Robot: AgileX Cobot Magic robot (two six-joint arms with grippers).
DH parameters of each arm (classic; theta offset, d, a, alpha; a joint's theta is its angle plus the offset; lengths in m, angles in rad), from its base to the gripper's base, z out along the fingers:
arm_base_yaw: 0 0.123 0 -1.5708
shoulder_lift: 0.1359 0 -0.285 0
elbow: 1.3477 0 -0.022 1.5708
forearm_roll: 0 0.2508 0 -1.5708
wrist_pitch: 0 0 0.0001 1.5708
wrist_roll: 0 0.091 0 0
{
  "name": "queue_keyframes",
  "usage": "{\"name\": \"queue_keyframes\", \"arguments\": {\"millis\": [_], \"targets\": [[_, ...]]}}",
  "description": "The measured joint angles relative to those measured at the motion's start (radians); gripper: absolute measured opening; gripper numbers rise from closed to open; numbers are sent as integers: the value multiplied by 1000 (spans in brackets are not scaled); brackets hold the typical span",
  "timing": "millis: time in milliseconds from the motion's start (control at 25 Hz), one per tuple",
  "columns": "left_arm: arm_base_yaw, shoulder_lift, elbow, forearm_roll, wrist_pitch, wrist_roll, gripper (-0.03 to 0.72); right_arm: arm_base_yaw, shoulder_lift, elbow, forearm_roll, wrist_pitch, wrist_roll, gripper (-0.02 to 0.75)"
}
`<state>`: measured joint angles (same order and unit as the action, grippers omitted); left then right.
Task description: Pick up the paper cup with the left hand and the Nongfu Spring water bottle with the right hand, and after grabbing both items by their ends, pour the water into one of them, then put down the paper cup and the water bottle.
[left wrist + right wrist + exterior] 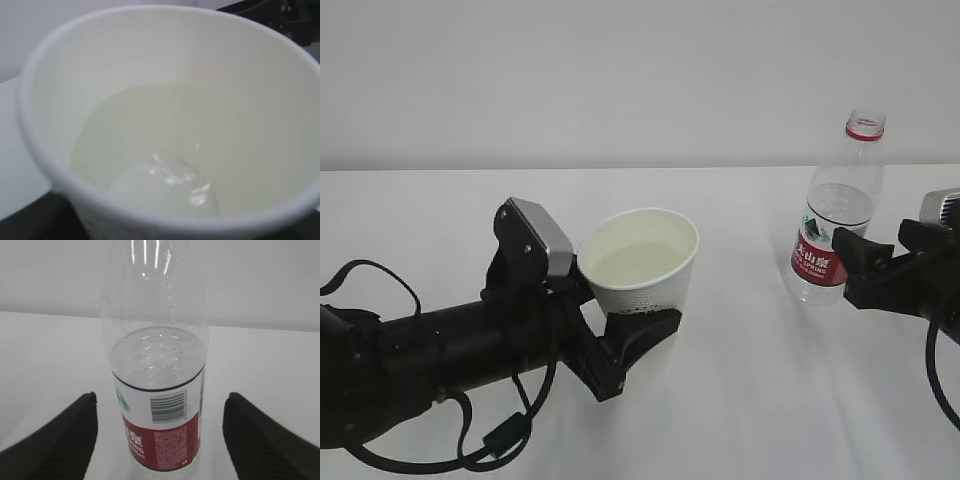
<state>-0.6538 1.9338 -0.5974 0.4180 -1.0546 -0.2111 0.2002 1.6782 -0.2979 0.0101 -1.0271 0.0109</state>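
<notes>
**One cup, one bottle, two arms on the white table**

We count one paper cup, one Nongfu Spring water bottle and two black arms on the table.

The left hand reaches in from the lower left of the exterior view. Its fingers sit around the lower part of the cup, spread to the cup's width, and the cup is tilted slightly in that hold. In the left wrist view the cup fills almost the whole picture, and we see the water pooled at its bottom, with small bright glints on the surface.

The bottle stands upright on the table at the right, uncapped, with its red neck ring at the top and its red label low on the body. We see water inside it up to roughly the top edge of the label.

The right hand comes in from the right edge. In the right wrist view its two fingers stand wide apart on either side of the bottle, with clear table showing between each finger and the plastic, so it grips nothing.
</notes>
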Motion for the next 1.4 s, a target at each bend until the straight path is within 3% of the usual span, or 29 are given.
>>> {"name": "queue_keyframes", "arguments": {"millis": [1400], "targets": [[391,0,0,-12,0,1,545,0,0,0,0,1,0,589]]}}
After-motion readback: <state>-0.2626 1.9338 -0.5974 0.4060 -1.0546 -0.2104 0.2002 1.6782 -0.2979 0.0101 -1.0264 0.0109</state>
